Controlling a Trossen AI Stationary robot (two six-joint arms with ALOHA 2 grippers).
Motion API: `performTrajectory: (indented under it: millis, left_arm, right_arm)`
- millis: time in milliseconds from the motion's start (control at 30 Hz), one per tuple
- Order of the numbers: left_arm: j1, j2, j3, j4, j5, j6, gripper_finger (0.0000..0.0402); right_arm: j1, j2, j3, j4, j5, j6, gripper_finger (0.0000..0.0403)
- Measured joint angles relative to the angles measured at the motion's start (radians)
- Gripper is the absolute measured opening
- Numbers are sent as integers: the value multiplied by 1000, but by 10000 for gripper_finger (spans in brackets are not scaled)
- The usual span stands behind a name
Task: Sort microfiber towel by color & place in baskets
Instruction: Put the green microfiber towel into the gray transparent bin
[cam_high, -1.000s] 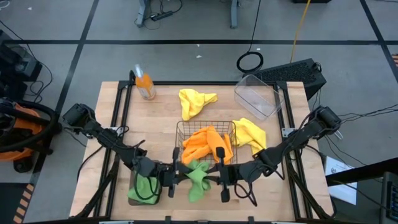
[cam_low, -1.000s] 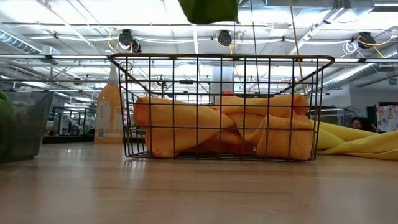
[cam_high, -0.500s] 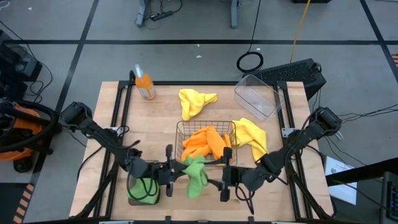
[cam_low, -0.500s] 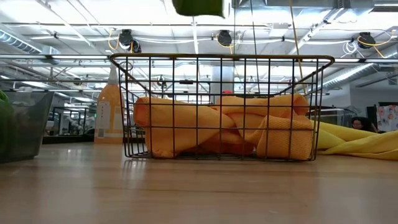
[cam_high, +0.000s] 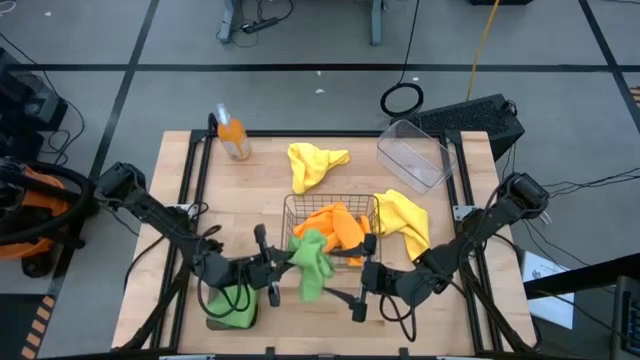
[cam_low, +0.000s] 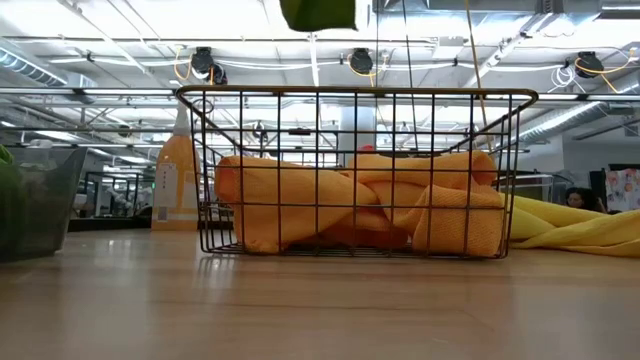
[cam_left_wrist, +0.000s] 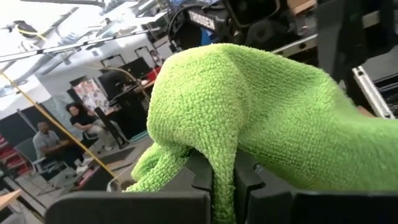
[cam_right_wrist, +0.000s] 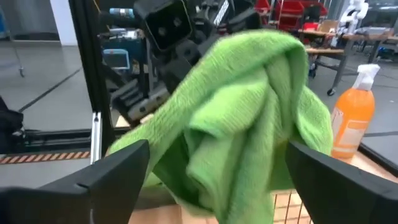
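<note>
Currently the green towel (cam_high: 310, 262) is pinched in the left end effector (cam_high: 272, 270) and hangs above the worktop (cam_high: 260, 190); the right end effector (cam_high: 360, 290), spread wide around it, holds nothing. Next, closure of the right end effector on the hanging towel, then release by the left, seems required.

The low view's top edge cuts off the green towel (cam_low: 318, 13).

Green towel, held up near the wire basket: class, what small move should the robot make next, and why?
Probably the left gripper, shut on the green towel, should hold it in place while the right gripper closes on it. The right gripper stands open with the towel between its fingers, and the wire basket holds orange towels.
</note>
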Motion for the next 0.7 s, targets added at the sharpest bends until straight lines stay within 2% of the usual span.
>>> performTrajectory:
  millis: [267, 500, 700]
  left_arm:
    - [2, 0, 0, 13, 14, -7, 12]
    - [2, 0, 0, 27, 210, -34, 12]
    - [2, 0, 0, 16, 250, -40, 12]
  right_arm:
    - [-42, 11, 0, 28, -57, -6, 391]
    - [-108, 73, 0, 87, -61, -134, 391]
    - [-103, 88, -1, 174, -61, -298, 359]
